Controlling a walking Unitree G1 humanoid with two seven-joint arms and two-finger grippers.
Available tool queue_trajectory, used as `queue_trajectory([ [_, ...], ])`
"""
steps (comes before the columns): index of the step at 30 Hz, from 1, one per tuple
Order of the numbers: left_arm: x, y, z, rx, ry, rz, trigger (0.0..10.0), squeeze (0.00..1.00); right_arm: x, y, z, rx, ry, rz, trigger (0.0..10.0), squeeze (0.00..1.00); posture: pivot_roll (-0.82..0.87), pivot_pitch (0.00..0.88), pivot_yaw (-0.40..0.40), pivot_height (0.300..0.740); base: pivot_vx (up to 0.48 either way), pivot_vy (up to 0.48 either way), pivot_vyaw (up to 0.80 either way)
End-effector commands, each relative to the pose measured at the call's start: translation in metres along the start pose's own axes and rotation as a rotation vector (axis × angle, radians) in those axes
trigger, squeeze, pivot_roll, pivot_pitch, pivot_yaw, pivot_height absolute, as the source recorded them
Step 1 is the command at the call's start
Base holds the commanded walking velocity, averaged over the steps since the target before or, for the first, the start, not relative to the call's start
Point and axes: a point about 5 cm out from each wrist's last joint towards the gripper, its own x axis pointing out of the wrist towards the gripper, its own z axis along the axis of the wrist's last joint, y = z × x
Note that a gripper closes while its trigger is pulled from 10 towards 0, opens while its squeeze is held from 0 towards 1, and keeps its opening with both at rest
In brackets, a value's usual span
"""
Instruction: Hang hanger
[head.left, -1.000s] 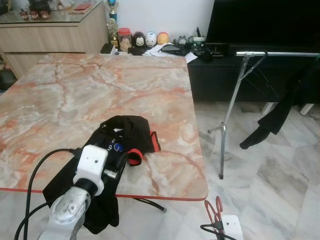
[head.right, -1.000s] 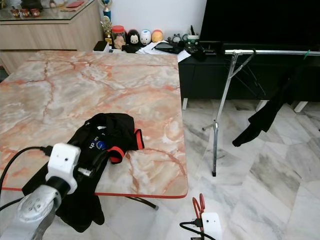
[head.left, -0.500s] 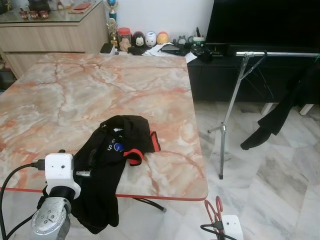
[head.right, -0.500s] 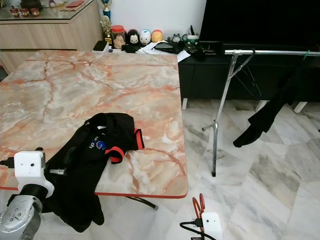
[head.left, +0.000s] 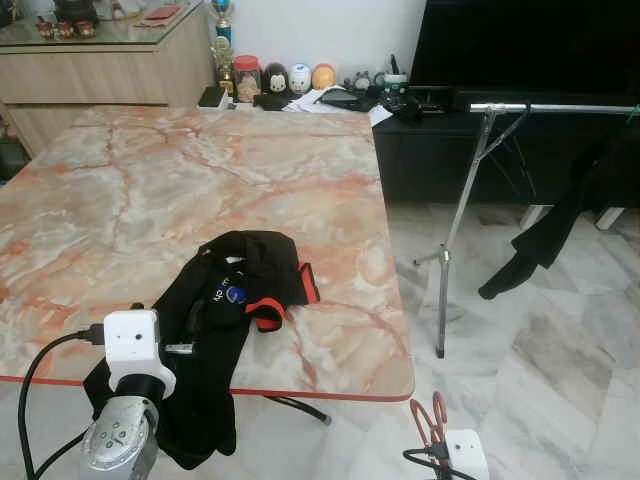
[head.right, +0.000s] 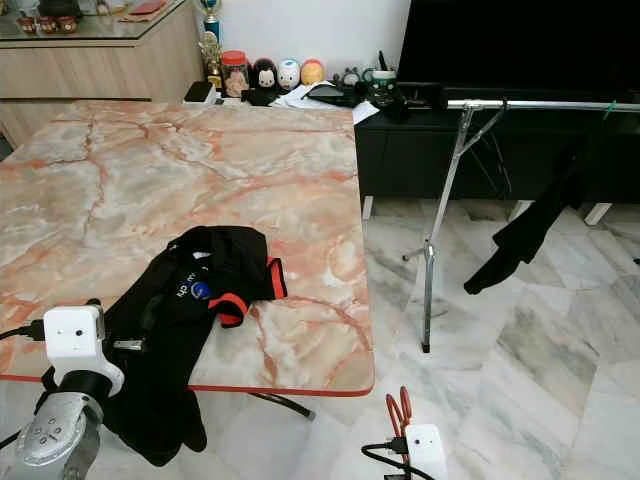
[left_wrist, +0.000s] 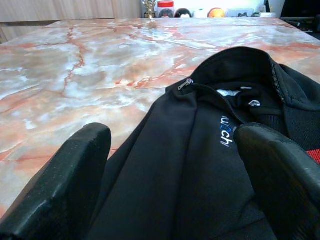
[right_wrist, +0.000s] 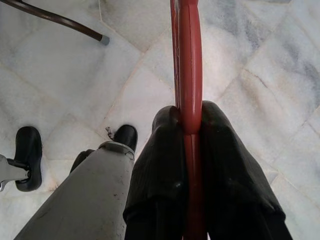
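Note:
A black jacket (head.left: 240, 285) with red cuffs lies on the marble table (head.left: 200, 180) near its front edge, one part hanging over the edge. My left gripper (left_wrist: 172, 137) is open at the table's front edge, its fingers (left_wrist: 75, 175) spread wide over the jacket's body. At about table height, my right gripper (right_wrist: 189, 117) is shut on a red hanger (right_wrist: 189, 60), which sticks up from its wrist (head.left: 432, 420). A metal clothes rail (head.left: 560, 107) stands at the right.
A black garment (head.left: 555, 225) hangs from the rail, whose leg (head.left: 452, 240) stands on the marble floor close to the table's right edge. A dark TV cabinet (head.left: 450, 150) and a wooden sideboard (head.left: 100, 70) line the far wall. A table leg's foot (right_wrist: 102, 39) is on the floor, lower than the hanger.
My left gripper pulled back off the jacket toward the table's front left edge, then came slightly to the right again. The right gripper with the hanger has stayed put.

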Motion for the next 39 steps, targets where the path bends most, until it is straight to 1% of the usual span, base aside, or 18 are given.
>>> queue_trajectory([
  [1, 0.003, -0.003, -0.001, 0.008, -0.002, -0.01, 10.0, 0.0, 0.0, -0.001, 0.001, -0.001, -0.007, -0.003, 10.0, 0.0, 0.11, 0.0, -0.052, 0.74, 0.0, 0.0, 0.0],
  [4, 0.007, -0.006, -0.001, 0.001, -0.003, -0.018, 10.0, 0.0, 0.0, 0.0, 0.001, 0.001, -0.007, -0.003, 10.0, 0.0, 0.11, 0.0, -0.046, 0.74, -0.084, 0.0, 0.0],
  [14, 0.006, -0.008, -0.002, -0.001, 0.002, -0.028, 10.0, 0.0, 0.0, 0.001, 0.001, 0.002, -0.006, 0.0, 10.0, 0.0, 0.11, 0.0, -0.046, 0.74, -0.255, 0.0, 0.0],
  [19, 0.008, -0.013, -0.002, 0.0, 0.006, -0.038, 10.0, 0.0, 0.0, -0.001, 0.002, -0.009, -0.007, -0.002, 10.0, 0.0, 0.1, 0.0, -0.053, 0.74, -0.256, 0.0, 0.0],
  [29, 0.009, -0.015, -0.001, 0.005, 0.007, -0.061, 10.0, 0.0, 0.0, 0.0, 0.002, -0.001, -0.01, -0.005, 10.0, 0.0, 0.09, 0.0, -0.038, 0.74, -0.278, 0.0, 0.0],
  [39, 0.011, -0.015, -0.001, 0.009, 0.009, -0.075, 10.0, 0.0, 0.0, 0.004, 0.002, 0.005, -0.011, 0.001, 10.0, 0.0, 0.1, 0.0, -0.023, 0.74, -0.287, 0.0, 0.0],
])
